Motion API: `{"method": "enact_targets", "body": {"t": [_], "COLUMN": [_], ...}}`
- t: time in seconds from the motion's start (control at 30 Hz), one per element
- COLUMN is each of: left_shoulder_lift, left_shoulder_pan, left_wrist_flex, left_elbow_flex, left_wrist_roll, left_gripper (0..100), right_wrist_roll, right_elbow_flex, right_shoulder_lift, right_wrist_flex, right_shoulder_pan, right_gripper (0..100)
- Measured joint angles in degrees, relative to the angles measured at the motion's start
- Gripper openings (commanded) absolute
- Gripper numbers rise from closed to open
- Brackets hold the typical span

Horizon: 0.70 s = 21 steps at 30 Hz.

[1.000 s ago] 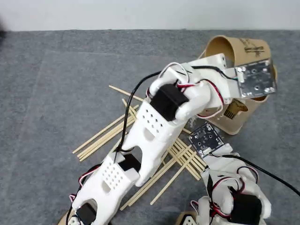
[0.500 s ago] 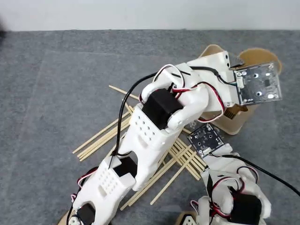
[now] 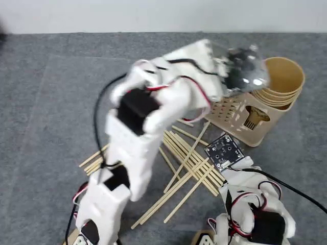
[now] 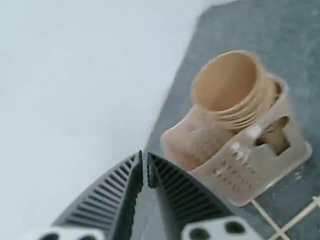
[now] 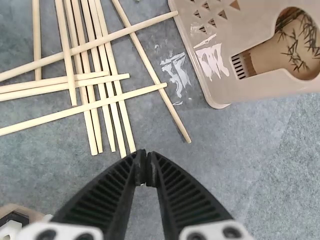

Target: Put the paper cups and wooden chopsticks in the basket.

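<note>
A stack of paper cups (image 3: 282,81) stands in the beige basket (image 3: 232,116) at the right, its top cup open upward. My left gripper (image 3: 244,71) hovers above the basket's left side, blurred. In the left wrist view its fingers (image 4: 142,172) are shut on nothing, with the cups (image 4: 232,90) and basket (image 4: 250,170) beyond them. Several wooden chopsticks (image 3: 190,158) lie crossed on the mat in front of the basket. My right gripper (image 5: 146,165) is shut and empty, low over the mat near the chopsticks (image 5: 95,85) and the basket's corner (image 5: 220,95).
The grey mat (image 3: 66,102) lies open to the left and back. More chopsticks (image 3: 94,162) stick out from under the left arm. The right arm's base (image 3: 253,214) sits at the front right, close to the chopstick pile.
The left arm held a cup tilted over the basket. That cup now stands on the stack, and the arm has swung up and to the left. The right arm has not moved.
</note>
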Motion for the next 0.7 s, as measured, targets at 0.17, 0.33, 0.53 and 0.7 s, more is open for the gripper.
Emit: {"method": "enact_targets", "body": {"t": [0.17, 0.33, 0.53, 0.7], "left_shoulder_lift": [-6.86, -18.90, -39.56, -54.68], "left_shoulder_pan": [-9.49, -15.56, -17.85, -25.32], "left_wrist_flex": [0.26, 0.35, 0.35, 0.09], "left_elbow_flex": [1.23, 15.03, 44.40, 64.97], "left_wrist_roll": [8.18, 10.29, 10.46, 10.55], "left_gripper": [1, 1, 1, 2], "right_wrist_roll": [0.00, 0.00, 0.00, 0.00], "right_elbow_flex": [0.00, 0.00, 0.00, 0.00], "right_shoulder_lift": [0.00, 0.00, 0.00, 0.00], "right_wrist_flex": [0.00, 0.00, -1.93, -2.11], "right_shoulder_pan": [0.00, 0.00, 0.00, 0.00], "right_gripper": [0.9, 0.9, 0.9, 0.9]}}
